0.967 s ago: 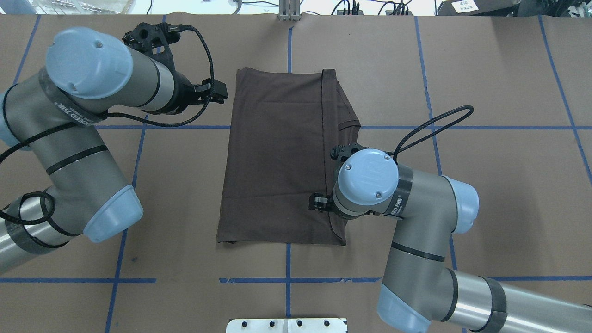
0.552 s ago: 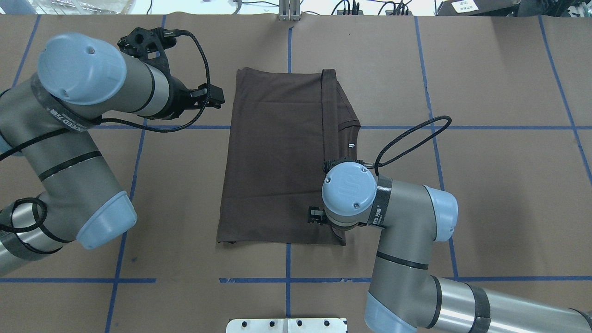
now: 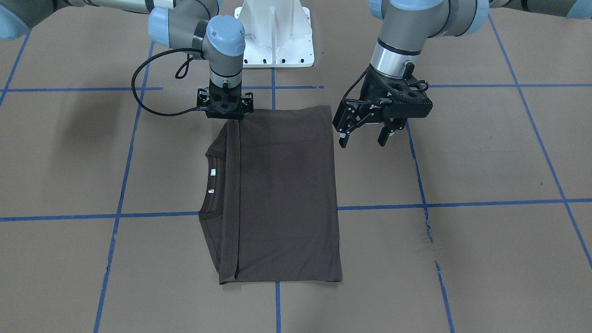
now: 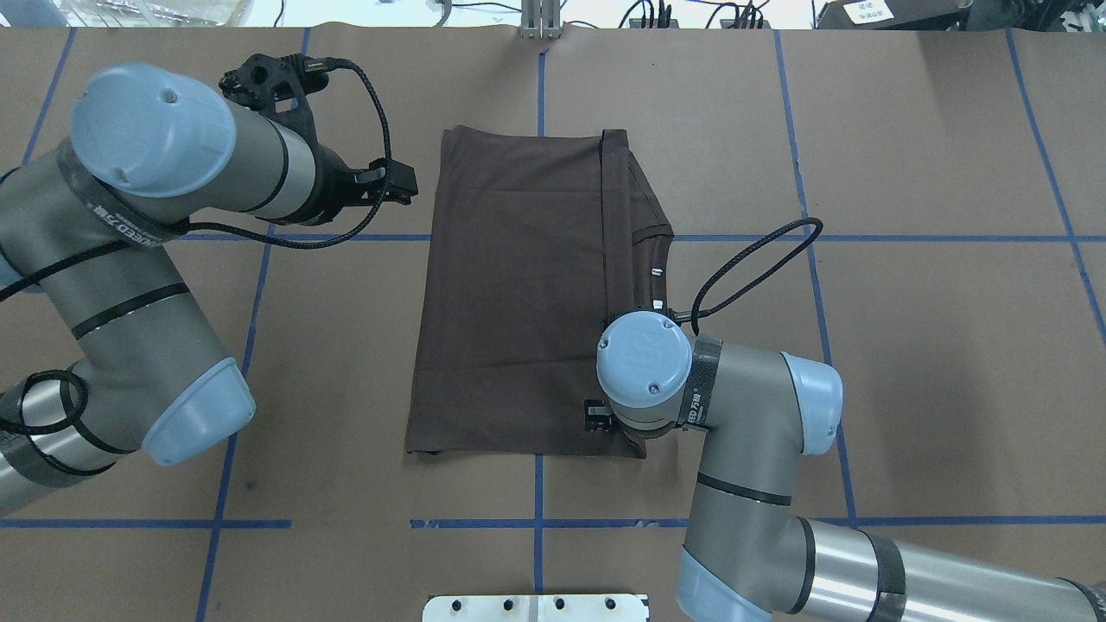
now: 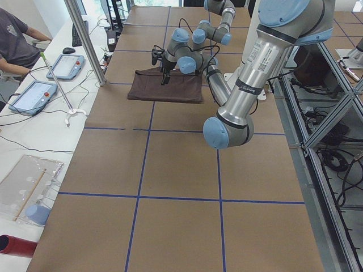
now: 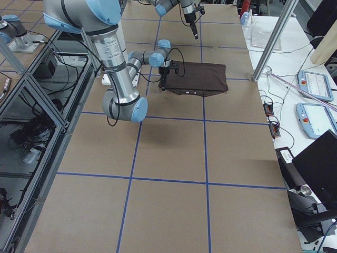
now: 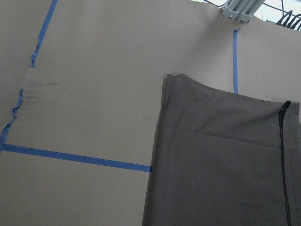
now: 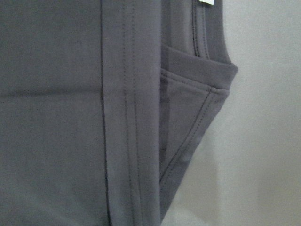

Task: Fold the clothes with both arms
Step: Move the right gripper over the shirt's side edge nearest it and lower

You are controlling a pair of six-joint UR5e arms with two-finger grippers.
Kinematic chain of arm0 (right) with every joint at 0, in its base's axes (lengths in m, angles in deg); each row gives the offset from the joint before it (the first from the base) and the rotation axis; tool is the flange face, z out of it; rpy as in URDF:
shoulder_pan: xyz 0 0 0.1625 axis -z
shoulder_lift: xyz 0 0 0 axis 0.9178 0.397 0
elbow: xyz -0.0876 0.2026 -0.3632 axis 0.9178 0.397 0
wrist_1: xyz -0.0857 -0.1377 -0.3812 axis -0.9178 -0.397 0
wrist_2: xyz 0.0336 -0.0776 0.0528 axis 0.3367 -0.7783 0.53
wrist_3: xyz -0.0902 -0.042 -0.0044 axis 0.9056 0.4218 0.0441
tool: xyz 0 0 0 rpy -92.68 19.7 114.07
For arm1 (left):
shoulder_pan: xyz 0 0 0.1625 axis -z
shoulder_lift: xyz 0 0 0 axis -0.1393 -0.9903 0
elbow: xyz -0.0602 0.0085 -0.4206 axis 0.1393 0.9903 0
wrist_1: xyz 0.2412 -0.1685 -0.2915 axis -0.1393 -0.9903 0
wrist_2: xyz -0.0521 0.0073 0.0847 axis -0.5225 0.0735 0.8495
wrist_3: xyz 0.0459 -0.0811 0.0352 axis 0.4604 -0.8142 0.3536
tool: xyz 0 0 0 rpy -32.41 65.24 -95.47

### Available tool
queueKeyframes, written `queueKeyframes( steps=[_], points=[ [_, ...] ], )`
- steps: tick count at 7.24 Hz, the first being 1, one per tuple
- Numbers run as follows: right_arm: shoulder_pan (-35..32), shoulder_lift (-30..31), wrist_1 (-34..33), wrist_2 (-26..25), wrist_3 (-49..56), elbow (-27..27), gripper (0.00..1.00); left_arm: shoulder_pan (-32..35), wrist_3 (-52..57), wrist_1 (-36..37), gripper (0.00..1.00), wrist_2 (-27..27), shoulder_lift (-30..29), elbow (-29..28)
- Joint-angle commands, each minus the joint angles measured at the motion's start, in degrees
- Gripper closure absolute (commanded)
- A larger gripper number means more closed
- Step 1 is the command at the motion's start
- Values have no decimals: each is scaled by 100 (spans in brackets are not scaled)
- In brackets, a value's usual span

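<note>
Left jaws gape beside T-shirt (image 4: 510, 294); right arm (image 4: 644, 371) overhangs corner.

dark brown t-shirt (image 3: 282, 194), tiny white neck label (image 3: 212, 172). table (image 3: 485, 152) paper-brown, crossed by a blue tape grid (image 3: 462, 203). left arm (image 4: 130, 259) and right arm (image 4: 752, 432) silver-grey with light blue joint caps (image 4: 644, 358). left gripper (image 3: 362, 142) and right gripper (image 3: 225, 111) black. pedestal base (image 3: 277, 32) white.

The left arm (image 4: 138, 285), at the left of the overhead view, and the right arm (image 4: 743, 458), at lower right, are silver-grey tubes jointed by light blue domed caps with small screws, black rings and dark bands with white lettering. A black braided cable (image 4: 750, 259) loops off the right wrist. The left gripper (image 3: 362, 141) and right gripper (image 3: 225, 113) are black and skeletal, and the pedestal (image 3: 275, 32) at top centre of the front-facing view is white.
</note>
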State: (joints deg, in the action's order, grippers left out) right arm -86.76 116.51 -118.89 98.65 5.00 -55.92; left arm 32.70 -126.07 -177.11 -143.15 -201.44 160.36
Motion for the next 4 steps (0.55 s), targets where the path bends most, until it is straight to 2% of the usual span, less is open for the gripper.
queueKeyframes(
  steps=[1,2,4],
  points=[
    [-32,48,-82,6,148,-6,0,-1,0,-5,0,-10,4,-3],
    [-59,22,-387,6,357,-59,0,-1,0,-5,0,-10,4,-3],
    [-155,74,-557,6,430,-103,0,-1,-8,-5,0,-10,-5,-3]
  ],
)
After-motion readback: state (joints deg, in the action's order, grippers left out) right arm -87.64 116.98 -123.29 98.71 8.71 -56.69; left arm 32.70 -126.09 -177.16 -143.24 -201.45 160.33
